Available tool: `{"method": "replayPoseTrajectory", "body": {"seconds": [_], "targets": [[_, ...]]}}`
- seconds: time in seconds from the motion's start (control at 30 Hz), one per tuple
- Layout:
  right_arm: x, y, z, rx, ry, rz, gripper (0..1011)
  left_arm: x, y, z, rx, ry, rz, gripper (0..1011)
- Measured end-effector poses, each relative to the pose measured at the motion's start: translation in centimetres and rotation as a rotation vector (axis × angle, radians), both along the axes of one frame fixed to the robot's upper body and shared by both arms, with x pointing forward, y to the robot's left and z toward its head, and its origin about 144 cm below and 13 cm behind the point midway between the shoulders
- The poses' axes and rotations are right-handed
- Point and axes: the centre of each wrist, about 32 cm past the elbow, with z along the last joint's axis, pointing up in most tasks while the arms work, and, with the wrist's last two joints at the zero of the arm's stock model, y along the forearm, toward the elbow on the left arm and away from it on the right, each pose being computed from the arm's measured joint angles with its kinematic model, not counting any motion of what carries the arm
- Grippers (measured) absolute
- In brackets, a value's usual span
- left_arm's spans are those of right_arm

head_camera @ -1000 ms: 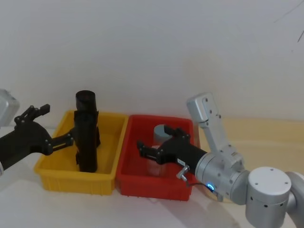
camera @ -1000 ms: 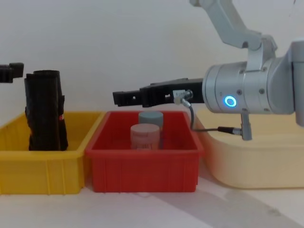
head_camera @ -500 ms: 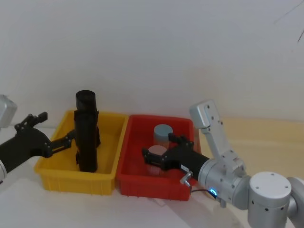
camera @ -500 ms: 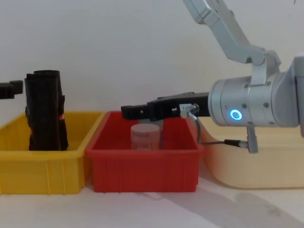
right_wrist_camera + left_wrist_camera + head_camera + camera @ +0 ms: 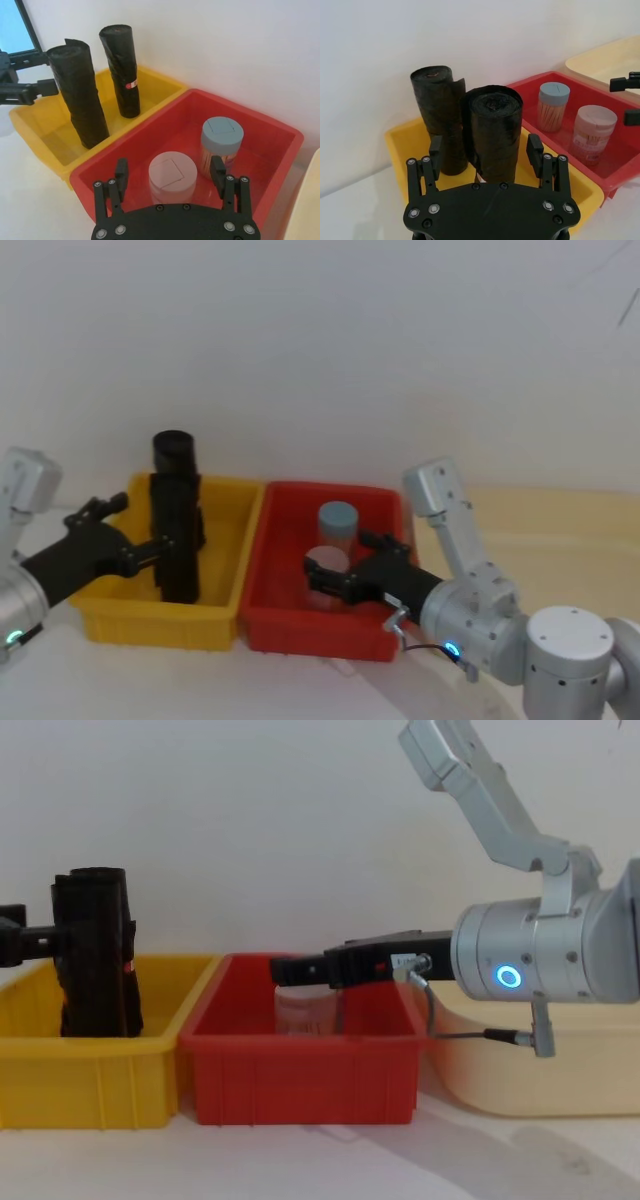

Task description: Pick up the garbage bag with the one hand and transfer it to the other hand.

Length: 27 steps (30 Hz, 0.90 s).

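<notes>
Garbage bag (image 5: 178, 540) stands upright in the yellow bin (image 5: 150, 625); in head view my left end effector (image 5: 135, 527) has moved in beside it. Left wrist view: jaws wide, roll between them, not yet gripped. Right wrist view: right end effector (image 5: 169, 167) spread wide above the red bin (image 5: 250, 114), waiting.

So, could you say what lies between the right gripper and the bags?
The red bin's and yellow bin's adjoining walls, as the head view shows.

The left arm (image 5: 22, 483) and right arm (image 5: 560, 965) are pale grey with round, drum-like joints. The right one has a glowing blue ring light (image 5: 509, 977) and a thin grey cable (image 5: 460, 1036). The left hand (image 5: 485, 150) and right hand (image 5: 170, 167) are matte black and two-fingered, studded with silver screws (image 5: 547, 205).
</notes>
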Motion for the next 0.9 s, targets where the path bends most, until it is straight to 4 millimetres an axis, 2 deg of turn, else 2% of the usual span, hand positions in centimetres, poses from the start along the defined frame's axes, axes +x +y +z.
{"method": "replayPoseTrajectory", "body": {"seconds": [0.47, 0.9], "targets": [[0.7, -0.2, -0.3, 0.0, 0.024, 0.005, 1002, 2.4, -1.1, -0.4, -0.016, 0.015, -0.022, 1002], [1.7, 0.1, -0.6, -0.025, 0.044, 0.02, 1002, 3.5, -1.5, -0.4, -0.015, 0.023, -0.036, 1002]]}}
